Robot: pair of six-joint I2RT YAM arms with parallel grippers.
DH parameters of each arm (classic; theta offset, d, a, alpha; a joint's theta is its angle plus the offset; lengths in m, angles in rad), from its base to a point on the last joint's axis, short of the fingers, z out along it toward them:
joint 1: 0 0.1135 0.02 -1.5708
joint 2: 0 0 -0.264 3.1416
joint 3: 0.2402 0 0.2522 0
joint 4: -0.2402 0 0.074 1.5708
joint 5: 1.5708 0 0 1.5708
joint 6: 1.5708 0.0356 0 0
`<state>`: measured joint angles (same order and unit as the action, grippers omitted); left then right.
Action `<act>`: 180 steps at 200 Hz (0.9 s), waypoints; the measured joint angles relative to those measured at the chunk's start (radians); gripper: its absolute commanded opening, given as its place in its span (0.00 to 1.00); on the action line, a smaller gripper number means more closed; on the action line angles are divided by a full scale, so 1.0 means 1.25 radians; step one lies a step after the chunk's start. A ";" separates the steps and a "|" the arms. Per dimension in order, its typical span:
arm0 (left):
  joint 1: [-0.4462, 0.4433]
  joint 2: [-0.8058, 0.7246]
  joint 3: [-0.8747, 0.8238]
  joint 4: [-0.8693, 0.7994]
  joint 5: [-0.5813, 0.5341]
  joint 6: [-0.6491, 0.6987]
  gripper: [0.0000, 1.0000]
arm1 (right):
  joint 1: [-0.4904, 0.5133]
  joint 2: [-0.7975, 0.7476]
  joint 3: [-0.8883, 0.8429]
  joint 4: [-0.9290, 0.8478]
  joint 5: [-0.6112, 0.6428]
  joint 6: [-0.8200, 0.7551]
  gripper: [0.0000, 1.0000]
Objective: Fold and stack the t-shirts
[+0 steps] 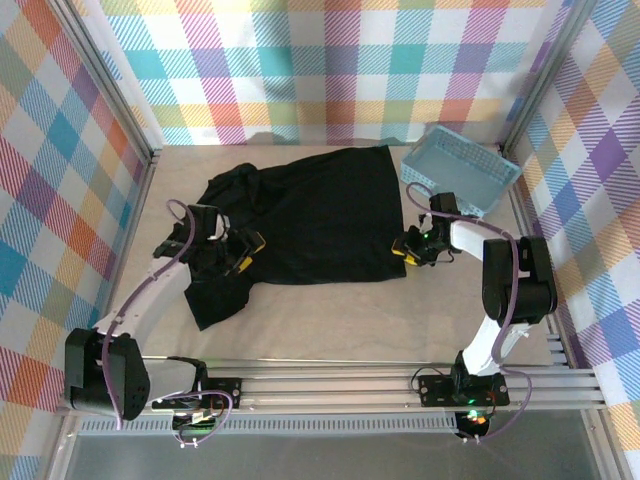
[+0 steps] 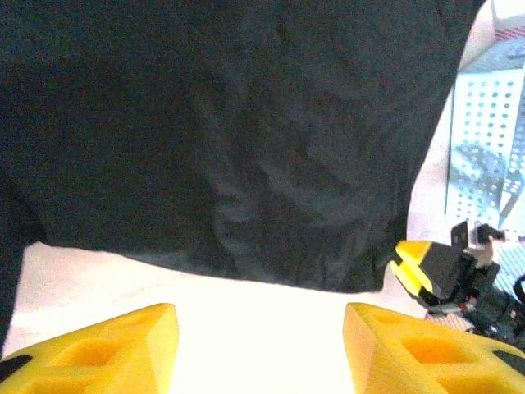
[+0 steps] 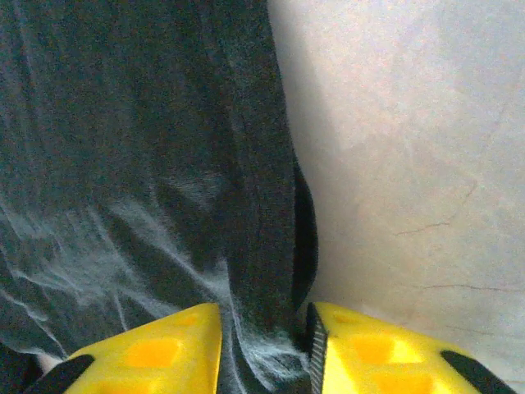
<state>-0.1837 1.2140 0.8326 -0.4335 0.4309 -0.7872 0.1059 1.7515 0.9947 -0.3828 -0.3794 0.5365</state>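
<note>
A black t-shirt [image 1: 310,215] lies spread across the middle of the table, with one sleeve trailing toward the near left. My left gripper [image 1: 245,253] sits at the shirt's left side. Its yellow fingers [image 2: 107,349] stand wide apart and open over bare table, with the shirt's hem [image 2: 246,271] just ahead of them. My right gripper [image 1: 406,250] is at the shirt's near right corner. In the right wrist view the gripper [image 3: 262,336] is closing on the t-shirt's edge [image 3: 262,246], with bunched fabric between the pads.
A light blue mesh basket [image 1: 460,170] stands at the back right, close behind the right arm, and the basket [image 2: 484,139] also appears in the left wrist view. Checked walls enclose the table. Bare tabletop [image 1: 330,320] lies in front of the shirt.
</note>
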 measured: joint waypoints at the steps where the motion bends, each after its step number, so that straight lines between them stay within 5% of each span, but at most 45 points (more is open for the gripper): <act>1: -0.001 -0.003 -0.001 0.000 0.001 0.000 0.55 | 0.000 0.000 0.000 -0.001 0.000 0.000 0.26; 74: -0.006 -0.042 -0.015 0.000 0.004 -0.001 0.53 | 0.000 -0.006 0.049 -0.070 0.055 -0.027 0.00; 180: -0.012 -0.065 -0.015 -0.009 -0.034 -0.004 0.52 | 0.000 0.044 0.241 -0.182 0.102 -0.033 0.00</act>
<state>-0.1989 1.1324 0.8143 -0.4442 0.3885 -0.7921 0.1059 1.8065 1.2964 -0.6102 -0.2516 0.4950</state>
